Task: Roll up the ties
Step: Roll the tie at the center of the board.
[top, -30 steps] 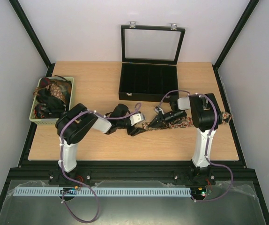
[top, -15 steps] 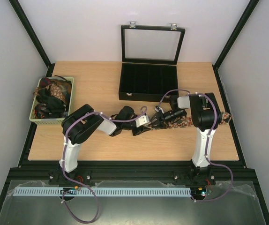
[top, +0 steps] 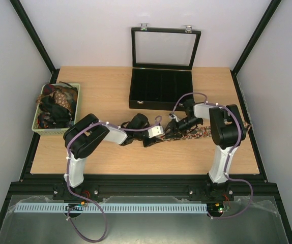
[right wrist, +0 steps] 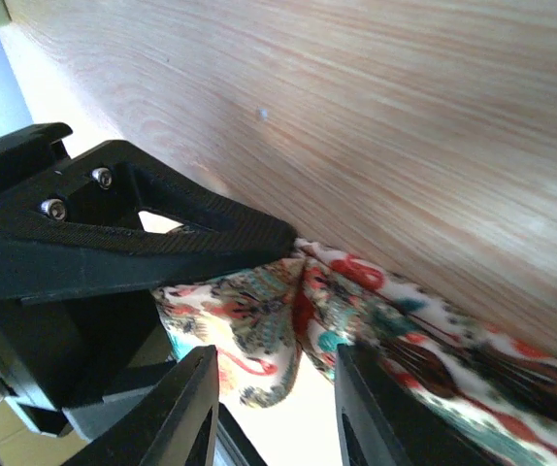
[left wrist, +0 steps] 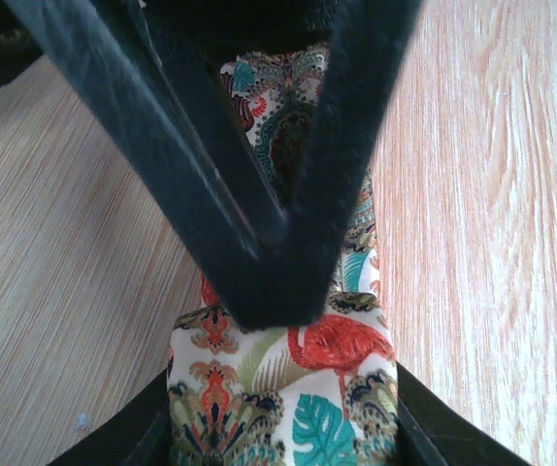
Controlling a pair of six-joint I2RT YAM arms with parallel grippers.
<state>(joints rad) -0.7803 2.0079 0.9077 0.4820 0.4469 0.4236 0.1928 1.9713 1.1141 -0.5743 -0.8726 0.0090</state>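
Observation:
One tie (top: 203,132) with a flamingo and paisley print lies flat across the table's right half. Its left end (left wrist: 298,388) fills the gap between my left gripper's fingers, and the left gripper (top: 158,138) (left wrist: 280,427) is shut on it. My right gripper (top: 172,129) (right wrist: 274,398) meets it tip to tip from the right. It is open, and folded tie fabric (right wrist: 405,330) lies loose just past its fingers. In the left wrist view the right gripper's black fingers (left wrist: 259,194) cross above the tie. More ties (top: 54,104) are heaped in the basket.
A pale green basket (top: 75,89) sits at the table's left edge. A black compartmented case (top: 161,86) with its glass lid raised stands at the back centre. Bare wood (top: 136,157) lies between the arms and the front edge.
The left gripper has moved right and shut on the tie's end. The right gripper, shut a second ago, has opened its jaws.

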